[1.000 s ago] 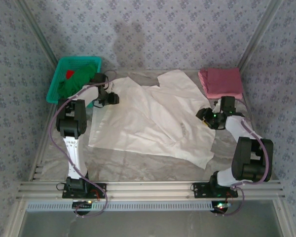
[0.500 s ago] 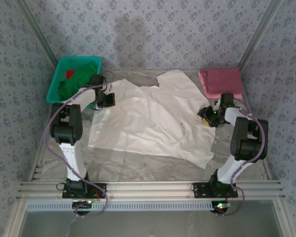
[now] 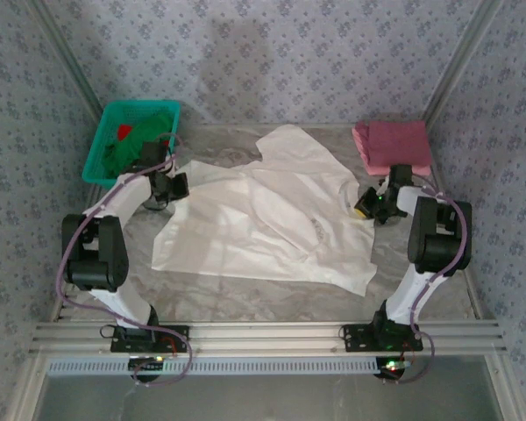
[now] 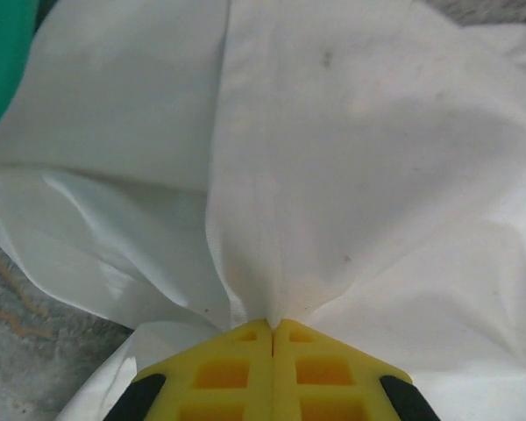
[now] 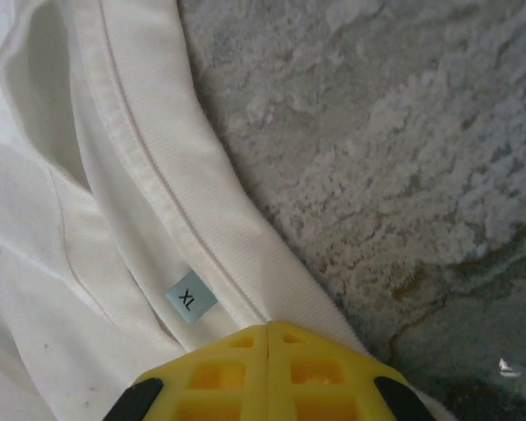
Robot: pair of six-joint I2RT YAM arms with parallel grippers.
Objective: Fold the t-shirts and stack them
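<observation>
Only the left gripper point(image 4: 272, 323) clamps the cream-white t-shirt point(image 3: 263, 219), apparently at an edge.

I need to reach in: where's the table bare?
Bare: the near strip of table between the white shirt and the front rail; a patch at the back between basket and shirt. Crowded: the middle under the shirt, both sides where the left claw grips it and the right claw is just over it, and the far right corner with the pink shirt.

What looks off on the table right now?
Nothing damaged. The white shirt lies rumpled and skewed, pinched at one side by the left gripper. The pink shirt sits folded, far right.
</observation>
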